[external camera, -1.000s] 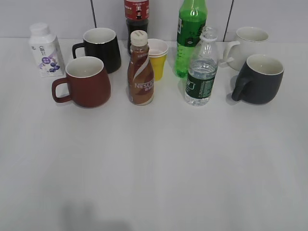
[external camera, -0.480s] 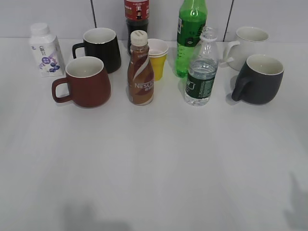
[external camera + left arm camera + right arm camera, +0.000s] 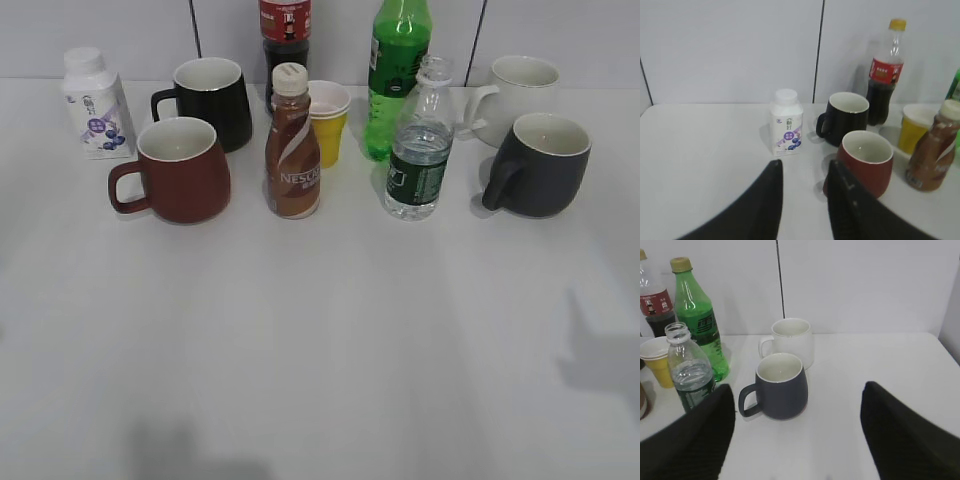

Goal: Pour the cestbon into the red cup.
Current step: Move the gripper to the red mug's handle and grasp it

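The cestbon (image 3: 418, 140), a clear capless bottle with a dark green label, stands upright right of centre; it also shows in the right wrist view (image 3: 688, 370). The red cup (image 3: 178, 169) stands at the left with its handle pointing left; it shows in the left wrist view (image 3: 866, 161) too. My left gripper (image 3: 804, 167) is open and empty, high over the table just left of the red cup's handle. My right gripper (image 3: 797, 390) is wide open and empty, in front of the dark grey mug. Neither gripper shows in the exterior view.
A brown Nescafe bottle (image 3: 292, 145), yellow paper cup (image 3: 327, 120), green soda bottle (image 3: 397, 70), cola bottle (image 3: 284, 30), black mug (image 3: 210, 102), white milk bottle (image 3: 95, 102), white mug (image 3: 518, 95) and dark grey mug (image 3: 542, 163) crowd the back. A shadow lies at the right edge.
A shadow at the lower right of the table has grown and moved up and inward. The objects have not moved.
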